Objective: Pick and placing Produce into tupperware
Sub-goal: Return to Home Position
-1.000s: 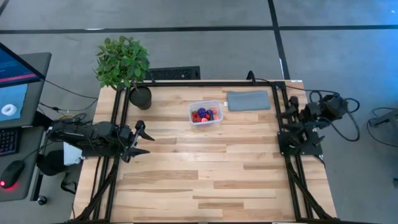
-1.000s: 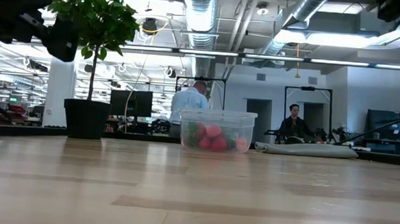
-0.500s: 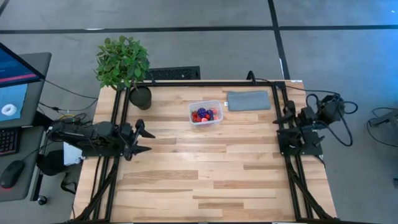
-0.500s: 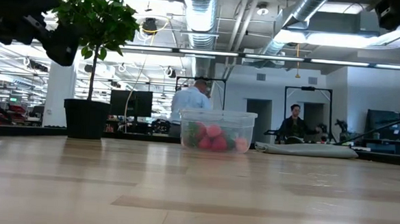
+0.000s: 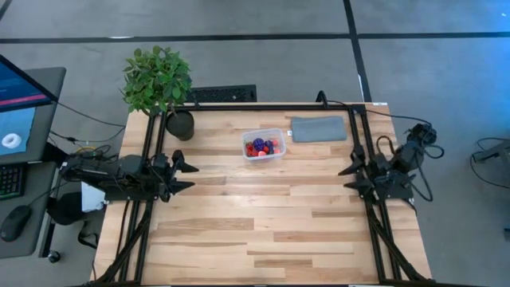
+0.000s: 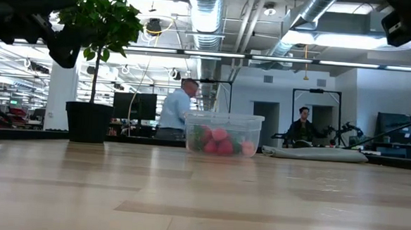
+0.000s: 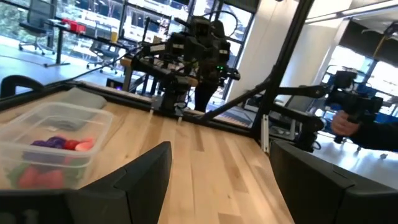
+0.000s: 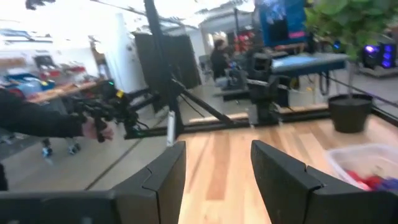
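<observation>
Produce (image 5: 263,147): all inside tupperware (image 5: 246,137). My left pincer (image 5: 185,176): well left of tupperware, spread wide, empty. My right pincer (image 5: 347,177): well right, likewise. Step, I judge: homing; next, parking both arms.

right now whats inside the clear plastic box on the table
A pile of toy fruit lies in the clear box: red and pink pieces, with dark purple ones on top. Lower pieces are covered by those above, so they cannot be counted.
</observation>
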